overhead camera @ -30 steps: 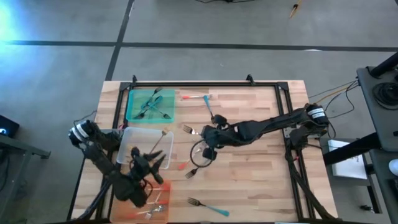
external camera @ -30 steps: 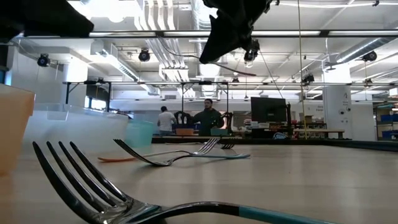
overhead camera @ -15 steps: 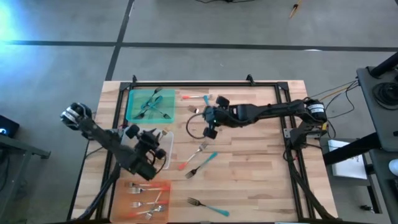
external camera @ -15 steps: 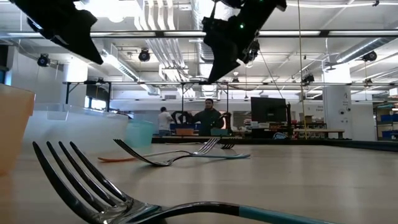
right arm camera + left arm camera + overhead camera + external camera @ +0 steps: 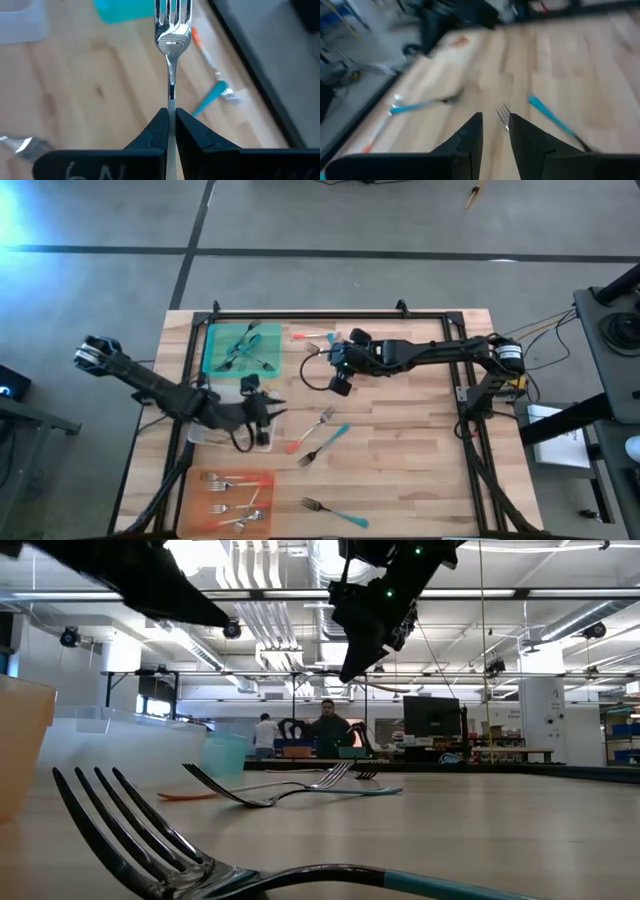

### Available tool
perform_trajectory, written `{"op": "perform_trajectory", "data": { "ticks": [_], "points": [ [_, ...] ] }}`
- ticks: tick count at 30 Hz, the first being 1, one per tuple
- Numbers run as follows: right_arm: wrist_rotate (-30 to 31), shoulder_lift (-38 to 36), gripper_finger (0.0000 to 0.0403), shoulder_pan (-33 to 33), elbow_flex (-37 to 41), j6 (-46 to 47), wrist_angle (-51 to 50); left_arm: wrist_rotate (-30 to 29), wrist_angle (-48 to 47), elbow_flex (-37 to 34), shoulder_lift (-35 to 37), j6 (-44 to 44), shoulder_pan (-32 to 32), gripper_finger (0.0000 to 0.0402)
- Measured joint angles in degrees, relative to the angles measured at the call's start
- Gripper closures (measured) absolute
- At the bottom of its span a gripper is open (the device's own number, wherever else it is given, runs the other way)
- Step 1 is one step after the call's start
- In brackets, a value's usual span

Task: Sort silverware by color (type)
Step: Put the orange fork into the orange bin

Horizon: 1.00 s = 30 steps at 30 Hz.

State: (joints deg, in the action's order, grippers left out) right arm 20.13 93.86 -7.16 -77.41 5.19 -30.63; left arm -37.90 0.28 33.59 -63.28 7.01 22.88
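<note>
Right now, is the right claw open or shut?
Shut. In the right wrist view the right claw pinches a fork by its stem, tines pointing away, with the fingers pressed against it.

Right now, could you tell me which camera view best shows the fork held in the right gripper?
The right wrist view: the fork fills the frame, pinched by the right gripper. The high view shows only a sliver of it; the low view only the gripper's silhouette.

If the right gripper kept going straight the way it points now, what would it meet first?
Probably the green tray. The right gripper, shut on a fork, points toward it across bare table; it is well above the table.
</note>
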Motion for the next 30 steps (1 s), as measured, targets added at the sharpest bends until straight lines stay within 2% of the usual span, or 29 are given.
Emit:
{"op": "perform_trajectory", "data": {
  "ticks": [3,8,12,14,17,22,25,30],
  "points": [
    [-3.2,0.0,0.039,0.0,0.1,-0.3,0.7,-0.1,14.2,-7.8,3.1,-2.4,-3.5,0.0324],
    [-3.6,0.0,0.039,0.2,1.2,-2.5,8.7,-0.3,42.2,-19.7,3.7,0.1,-10.3,0.0324],
    [-3.6,0.0,0.039,0.5,3.2,-6.2,19.1,-0.6,63.1,-25.8,1.4,2.4,-13.4,0.0324],
    [-3.6,0.0,0.039,0.8,4.5,-8.9,24.7,-0.7,70.3,-27.3,-0.1,2.7,-14.1,0.0324],
    [-3.6,0.0,0.039,1.0,6.7,-12.8,34.9,-0.6,74.5,-27.5,-2.1,2.5,-14.8,0.0324],
    [-3.5,0.0,0.039,0.9,9.9,-16.4,48.5,-0.7,74.6,-24.5,-6.0,1.6,-15.8,0.0324],
    [-3.5,0.0,0.039,0.9,11.5,-17.2,52.3,-0.6,74.7,-21.8,-8.4,-1.1,-15.9,0.032],
    [-3.4,0.0,0.039,0.5,13.1,-17.8,52.9,-0.1,74.3,-17.7,-12.4,-6.1,-15.9,0.0293]
  ]
}}
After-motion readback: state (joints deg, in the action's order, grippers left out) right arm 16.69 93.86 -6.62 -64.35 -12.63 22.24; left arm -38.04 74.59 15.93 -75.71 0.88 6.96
